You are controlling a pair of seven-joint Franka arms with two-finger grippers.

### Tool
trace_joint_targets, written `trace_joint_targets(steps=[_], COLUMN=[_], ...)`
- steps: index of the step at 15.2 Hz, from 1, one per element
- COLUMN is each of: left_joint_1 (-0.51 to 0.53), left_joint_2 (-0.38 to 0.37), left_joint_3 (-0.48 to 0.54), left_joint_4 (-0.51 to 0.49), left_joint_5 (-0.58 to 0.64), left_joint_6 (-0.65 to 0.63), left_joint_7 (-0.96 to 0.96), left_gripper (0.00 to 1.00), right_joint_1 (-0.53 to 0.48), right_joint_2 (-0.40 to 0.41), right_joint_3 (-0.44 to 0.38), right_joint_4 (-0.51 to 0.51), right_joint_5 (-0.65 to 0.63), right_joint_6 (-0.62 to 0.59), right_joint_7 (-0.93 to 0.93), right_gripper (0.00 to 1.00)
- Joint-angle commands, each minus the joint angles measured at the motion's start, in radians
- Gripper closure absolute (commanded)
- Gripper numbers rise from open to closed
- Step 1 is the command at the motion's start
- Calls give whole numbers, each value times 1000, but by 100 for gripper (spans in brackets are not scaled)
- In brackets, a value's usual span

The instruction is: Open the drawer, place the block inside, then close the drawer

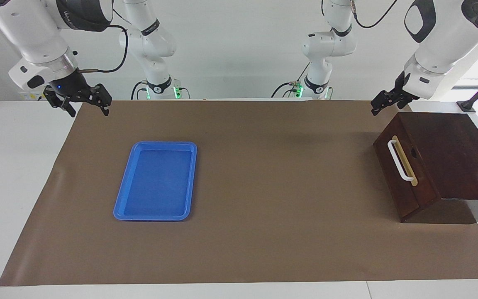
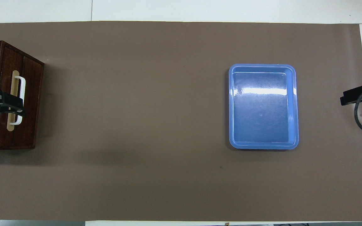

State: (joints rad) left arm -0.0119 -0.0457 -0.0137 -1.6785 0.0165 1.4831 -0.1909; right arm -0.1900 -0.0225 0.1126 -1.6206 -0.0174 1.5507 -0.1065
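Toward the left arm's end, the shut drawer (image 1: 405, 166) has its bar handle (image 1: 401, 161) just below the left gripper (image 1: 382, 101) (grip perhaps released, cannot tell). No block visible; the right gripper (image 1: 83, 101) waits, fingers spread.

Drawer (image 1: 405, 166) (shut) at left arm's end; tray (image 1: 156, 181) apart.

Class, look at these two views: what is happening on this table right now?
Nothing is being handled yet. The drawer of the dark wooden box at the left arm's end of the table is shut, its white handle untouched. The left gripper hangs in the air over the box's handle side. The right gripper is open, raised over the other end and waiting. An empty blue tray lies on the brown mat. No block is visible in either view.
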Motion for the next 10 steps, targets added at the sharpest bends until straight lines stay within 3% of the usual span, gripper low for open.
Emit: trace_joint_targets(steps=[1,10], left_joint_1=[3,9], left_joint_2=[-5,-2], left_joint_3=[0,-2], left_joint_4=[6,6], left_joint_5=[-9,-41], left_joint_6=[9,60], left_joint_7=[15,15], left_gripper=[0,0], right_joint_1=[-20,-20], right_joint_2=[-19,-20], right_joint_3=[7,6], right_joint_4=[-18,-19], right_joint_5=[22,22], right_joint_6=[5,2], right_joint_7=[-21,-28], right_gripper=[0,0])
